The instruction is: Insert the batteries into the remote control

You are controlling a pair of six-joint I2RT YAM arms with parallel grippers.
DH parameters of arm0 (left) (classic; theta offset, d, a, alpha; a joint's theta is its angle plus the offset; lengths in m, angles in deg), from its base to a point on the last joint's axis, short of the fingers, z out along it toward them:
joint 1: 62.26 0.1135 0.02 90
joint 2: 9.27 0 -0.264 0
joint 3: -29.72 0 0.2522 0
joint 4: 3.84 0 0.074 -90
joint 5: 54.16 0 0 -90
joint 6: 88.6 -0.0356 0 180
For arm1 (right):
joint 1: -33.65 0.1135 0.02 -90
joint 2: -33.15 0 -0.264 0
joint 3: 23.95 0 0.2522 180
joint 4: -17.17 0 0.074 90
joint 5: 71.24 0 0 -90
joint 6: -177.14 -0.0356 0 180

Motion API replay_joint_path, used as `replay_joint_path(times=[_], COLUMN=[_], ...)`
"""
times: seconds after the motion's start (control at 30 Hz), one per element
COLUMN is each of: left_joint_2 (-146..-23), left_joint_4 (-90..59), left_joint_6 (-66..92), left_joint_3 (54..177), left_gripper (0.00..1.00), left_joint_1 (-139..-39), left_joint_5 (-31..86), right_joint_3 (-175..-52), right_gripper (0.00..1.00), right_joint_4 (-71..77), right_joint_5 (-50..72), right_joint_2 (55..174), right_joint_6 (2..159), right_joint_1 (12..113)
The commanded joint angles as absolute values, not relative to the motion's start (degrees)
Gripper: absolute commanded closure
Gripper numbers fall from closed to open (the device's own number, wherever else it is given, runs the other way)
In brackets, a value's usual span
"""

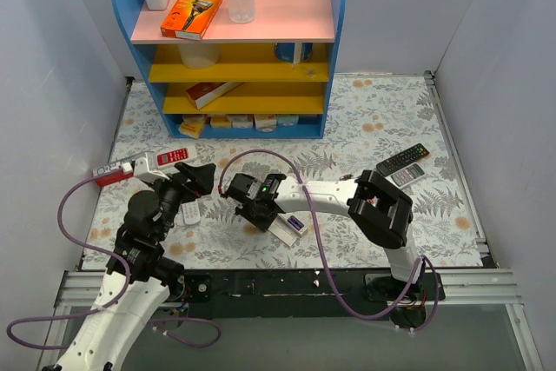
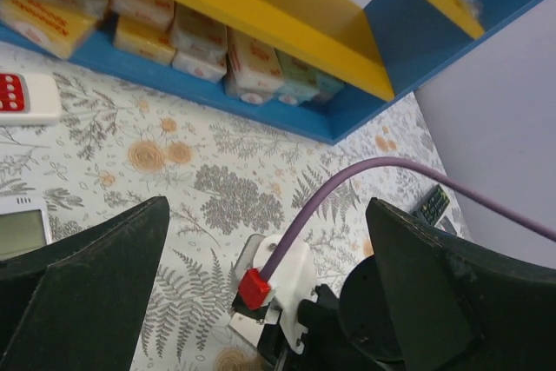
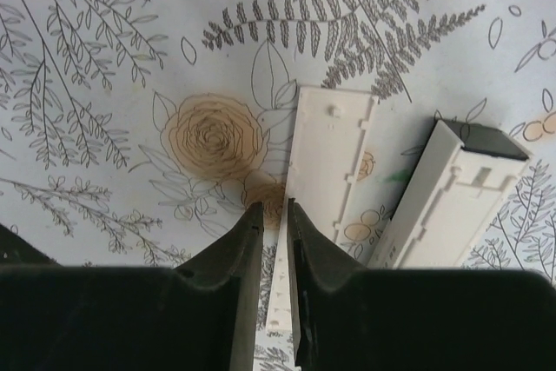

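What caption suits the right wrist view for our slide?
Right hand reaches for a flat white plastic cover beside the slim white rectangular remote on fern-patterned cloth.

The remote control (image 3: 452, 206) and its loose battery cover (image 3: 330, 162) are white plastic, smooth and matt. The right gripper (image 3: 274, 208) has fingers (image 3: 234, 275) of black plastic, also matt. The table cover (image 3: 104, 84) looks smooth and dull.

a lab test cell: plain partition walls (image 1: 52, 84), aluminium frame (image 1: 486, 286), staged blue shelf (image 1: 122, 15).
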State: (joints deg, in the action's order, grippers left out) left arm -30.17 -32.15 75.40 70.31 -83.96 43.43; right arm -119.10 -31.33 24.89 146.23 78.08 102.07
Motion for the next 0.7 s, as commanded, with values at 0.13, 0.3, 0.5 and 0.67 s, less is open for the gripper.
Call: replay_joint_path(times=[0.13,0.3,0.5,0.67], left_joint_2=[-24.7,-25.0,-25.5,-25.8], left_joint_4=[-36.0,-36.1,-36.2,-36.3], left_joint_6=[70.9,71.5,72.3,72.9], left_joint_3=[72.6,72.5,72.1,72.0], left_gripper=[0.02,0.02,0.02,0.02], left_joint_1=[-83.9,-83.9,-83.9,-83.8], left_joint_5=[50.2,49.2,47.6,47.3], right_joint_3=[-125.0,-126.2,-126.7,-127.6], right_gripper=[0.76,0.78,0.8,0.79], right_joint_4=[-35.2,-37.5,-40.1,-41.7], right_joint_5=[27.4,30.0,32.6,32.3], right_joint_2=[150.0,151.9,153.0,154.2], right_joint_6=[77.6,77.0,76.2,76.4], right_joint_1=[102.8,103.2,104.0,104.6])
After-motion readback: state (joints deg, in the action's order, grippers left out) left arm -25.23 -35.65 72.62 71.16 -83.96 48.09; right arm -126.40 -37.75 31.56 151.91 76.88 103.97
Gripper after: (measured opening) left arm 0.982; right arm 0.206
